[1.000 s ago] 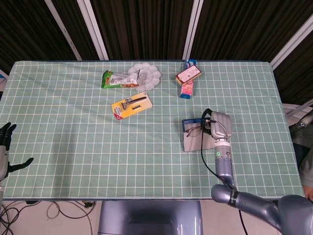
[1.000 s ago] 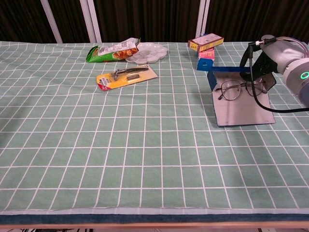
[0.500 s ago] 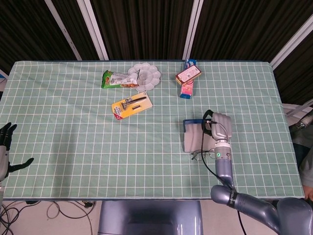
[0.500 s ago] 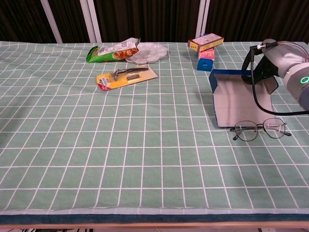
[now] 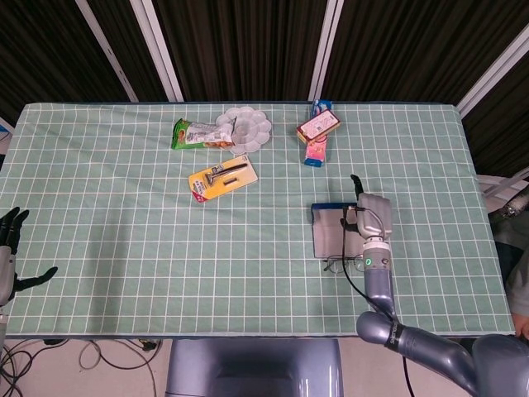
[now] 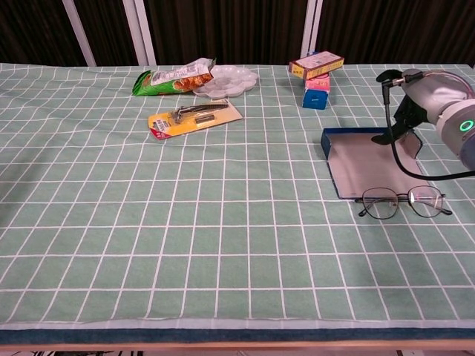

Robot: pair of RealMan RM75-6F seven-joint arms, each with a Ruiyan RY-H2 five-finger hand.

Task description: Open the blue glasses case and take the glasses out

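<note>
Both lenses of the glasses (image 6: 403, 202) stand upright on the table (image 6: 223, 222), touching the near edge of the open blue glasses case (image 6: 364, 159). We judge them light, thin-wired and fragile, best taken at the bridge. Our right hand (image 6: 412, 100) hovers over the case, holding nothing, fingers apart; our left hand (image 5: 12, 248) rests open, well apart

The table (image 6: 148, 222) wore a green cloth gridded with white lines. The glasses case (image 6: 369, 162) was blue outside and grey inside, beside thin dark-framed glasses (image 6: 404, 201). A yellow card (image 6: 194, 116) held a silver razor.
</note>
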